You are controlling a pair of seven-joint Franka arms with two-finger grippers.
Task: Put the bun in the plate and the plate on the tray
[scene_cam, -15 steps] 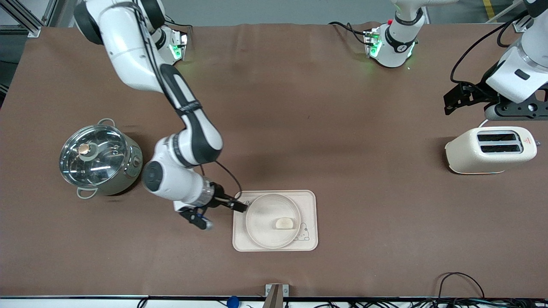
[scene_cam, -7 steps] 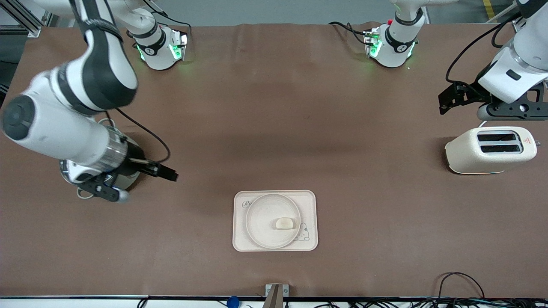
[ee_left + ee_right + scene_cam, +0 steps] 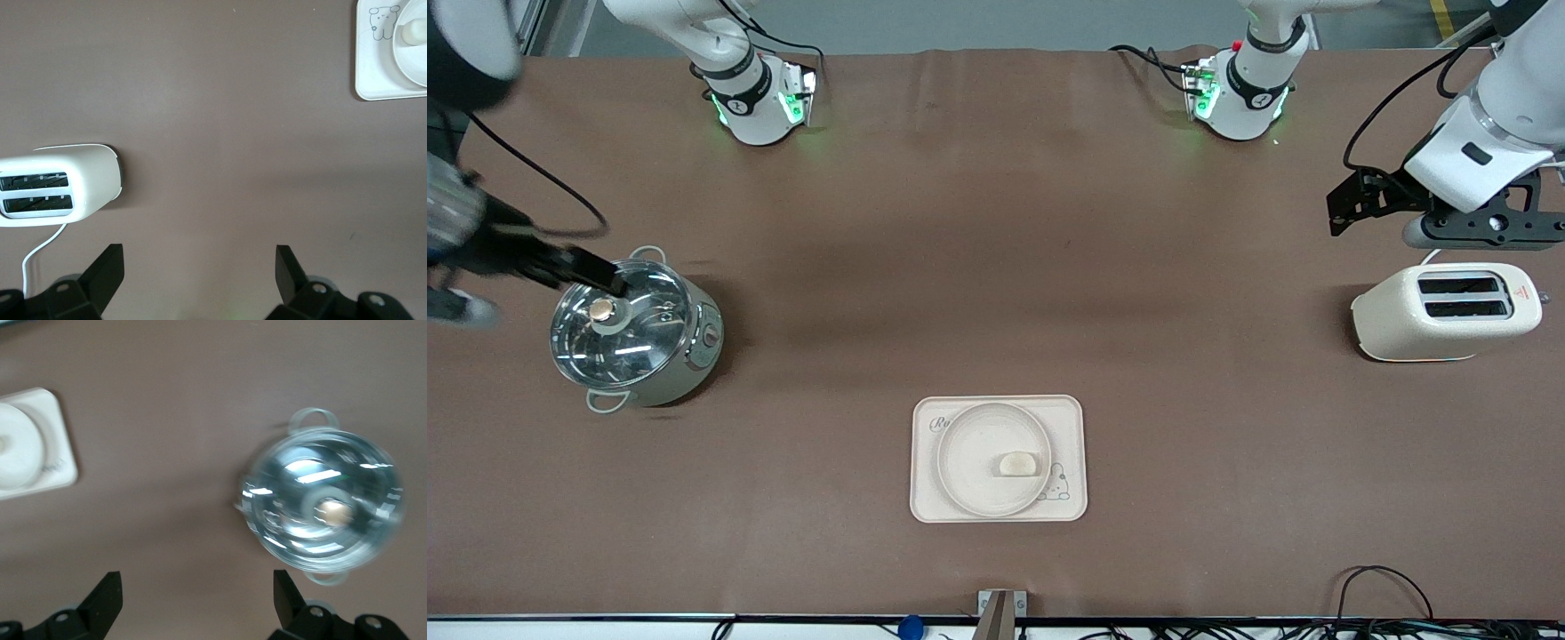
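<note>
Right gripper [image 3: 193, 590]: jaws wide, nothing between them. It hangs in the air at the right arm's end of the counter [image 3: 996, 267], over the brown cloth just beside the steel pot [image 3: 633, 331]. The glass lid of the pot is on and its knob shows through the wrist view. Judgement: with nothing carried and the gripper clear of the task's things, this arm looks to be drawing away, not reaching.

Left gripper [image 3: 200, 267]: jaws equally wide and empty. It hovers over bare counter near the toaster [image 3: 1447, 310], at the left arm's end. The toaster stands upright with both slots facing up; its cord trails off toward the gripper in the left wrist view. This arm waits.

Task's things, well apart from both grippers: the bun [image 3: 1016, 463] lies in the plate [image 3: 969, 444], off-centre toward the printed rabbit, flat side seemingly down so it sits steady. The plate rests on the tray [image 3: 1072, 418], inside its rim, covering most of the "Rabbit" script. The tray lies flat on the counter, nearer to the front camera than the pot and the toaster.

Judgement: both placements appear done; nothing needs holding, which fits the empty open jaws.
</note>
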